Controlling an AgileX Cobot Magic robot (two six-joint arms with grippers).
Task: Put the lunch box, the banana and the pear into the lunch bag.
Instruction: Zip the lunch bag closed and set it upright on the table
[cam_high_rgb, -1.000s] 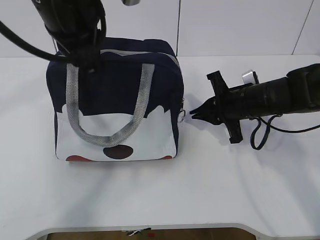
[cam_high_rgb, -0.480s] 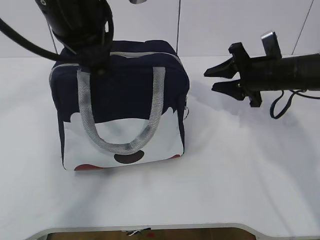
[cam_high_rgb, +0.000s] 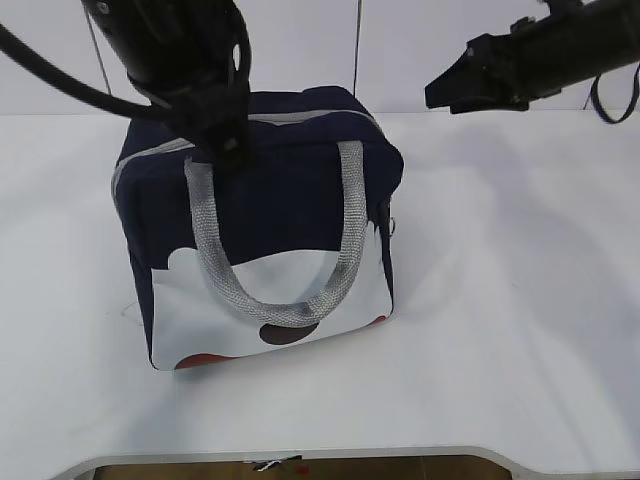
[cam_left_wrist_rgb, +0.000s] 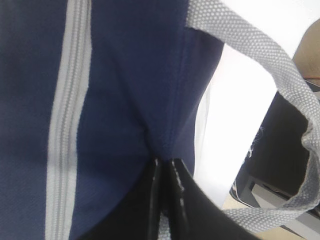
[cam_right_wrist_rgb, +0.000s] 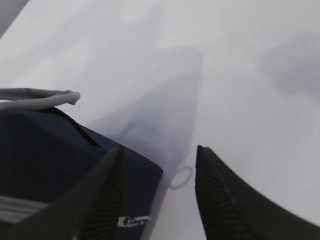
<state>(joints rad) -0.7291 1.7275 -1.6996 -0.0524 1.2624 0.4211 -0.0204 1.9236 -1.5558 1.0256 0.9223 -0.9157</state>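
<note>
The lunch bag (cam_high_rgb: 262, 230) stands on the white table (cam_high_rgb: 480, 340) with its grey zipper (cam_left_wrist_rgb: 65, 115) run shut along the top, so I cannot see anything of what is inside it. Lunch box, banana and pear show in none of my views.

My left gripper (cam_left_wrist_rgb: 164, 172) is pinched tight on a fold of the bag's navy fabric, right at the top panel beside the zipper; the cloth puckers up into my closed fingertips. In the exterior view the gripper itself is mostly lost behind my dark left arm (cam_high_rgb: 185, 60), which covers the bag's upper left corner. The bag sits tilted, its right end turned a little away. One grey webbing handle (cam_high_rgb: 280, 260) hangs down the front, over the white lower panel (cam_high_rgb: 270, 310), directly below my left gripper. The dark and red patches at the bag's bottom edge are partly cut off but plain to see.

My right gripper (cam_right_wrist_rgb: 157, 195) is parted wide and holds nothing. It hangs above and to the right of the bag, well apart from it. From that wrist the bag's navy corner lies below my left finger (cam_right_wrist_rgb: 100, 200), with the zipper's ring pull (cam_right_wrist_rgb: 131, 220) dangling just beside that corner, between my fingers and beneath them. The ring's faint shadow falls on the table nearby.
</note>
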